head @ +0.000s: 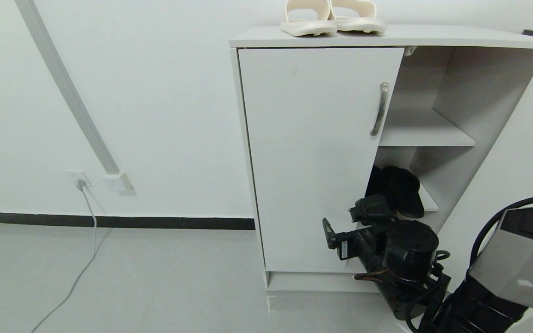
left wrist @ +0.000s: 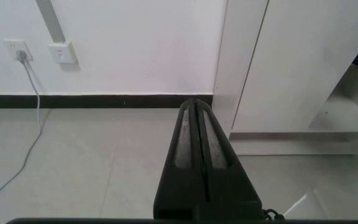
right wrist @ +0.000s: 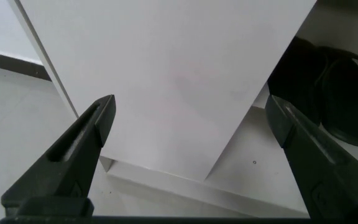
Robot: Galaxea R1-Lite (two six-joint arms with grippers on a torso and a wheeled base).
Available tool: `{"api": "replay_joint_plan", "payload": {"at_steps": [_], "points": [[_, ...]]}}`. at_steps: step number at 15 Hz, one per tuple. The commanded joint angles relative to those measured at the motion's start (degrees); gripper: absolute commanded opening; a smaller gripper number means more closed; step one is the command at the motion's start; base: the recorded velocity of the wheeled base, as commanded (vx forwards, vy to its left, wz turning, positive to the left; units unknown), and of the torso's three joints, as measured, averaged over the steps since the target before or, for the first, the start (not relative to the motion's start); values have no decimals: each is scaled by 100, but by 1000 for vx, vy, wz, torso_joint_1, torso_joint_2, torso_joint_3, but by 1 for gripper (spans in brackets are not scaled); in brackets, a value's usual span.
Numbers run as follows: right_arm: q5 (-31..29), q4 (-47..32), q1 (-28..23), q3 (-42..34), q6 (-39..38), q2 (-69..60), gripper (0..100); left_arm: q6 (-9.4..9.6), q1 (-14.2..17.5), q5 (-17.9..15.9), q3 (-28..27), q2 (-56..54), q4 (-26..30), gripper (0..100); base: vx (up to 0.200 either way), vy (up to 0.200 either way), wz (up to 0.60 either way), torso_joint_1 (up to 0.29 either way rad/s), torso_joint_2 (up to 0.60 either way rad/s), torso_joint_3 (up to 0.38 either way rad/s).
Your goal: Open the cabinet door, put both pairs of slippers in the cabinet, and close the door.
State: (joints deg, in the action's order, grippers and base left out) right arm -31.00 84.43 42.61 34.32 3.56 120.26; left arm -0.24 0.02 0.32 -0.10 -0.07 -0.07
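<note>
Far over at 9 o'clock from the cabinet [head: 433, 36] there is a wall socket [head: 78, 178]. A grey cord [head: 91, 240] runs from it down to the floor [head: 155, 286].

The left end effector [left wrist: 196, 111] hangs low over the floor. It points at the cabinet's bottom corner. Its two fingers are pressed flat together and hold nothing.

Next comes the cabinet. Its left door [head: 312, 157] is closed, with a silver handle [head: 380, 108] at its 3 o'clock edge. Its right door [head: 516, 152] is swung wide open, so I think the opening part is done.

The cream slippers [head: 333, 19] sit on top of the cabinet, at 12 o'clock. They are not inside yet. The black slippers [head: 398, 190] are inside already. They lean on the lower shelf [head: 428, 201], at about 5 o'clock from the handle. The upper shelf [head: 426, 129] has nothing on it that I can see.

The right end effector [head: 347, 221] is at about 7 o'clock from the black slippers, just in front of the bottom of the closed door. Its fingers are spread wide apart and it holds nothing.

So I would say the job is about half done. One pair is in. The cream pair has to come down from the top and go inside. Then the open door has to be shut.
</note>
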Motion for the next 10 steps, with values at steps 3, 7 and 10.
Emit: {"api": "replay_joint_plan", "payload": {"at_steps": [3, 7, 10], "points": [[-11, 3, 2, -4, 4, 59, 100, -2, -2, 3, 1, 7, -1, 0, 0, 0, 0, -1, -53, -58], [-2, 29, 2, 5, 4, 41, 100, -2, -2, 3, 1, 7, -1, 0, 0, 0, 0, 23, -271, -337], [-2, 65, 2, -4, 13, 33, 100, -2, 6, 3, 1, 7, -1, 0, 0, 0, 0, 54, -540, -360]]}}
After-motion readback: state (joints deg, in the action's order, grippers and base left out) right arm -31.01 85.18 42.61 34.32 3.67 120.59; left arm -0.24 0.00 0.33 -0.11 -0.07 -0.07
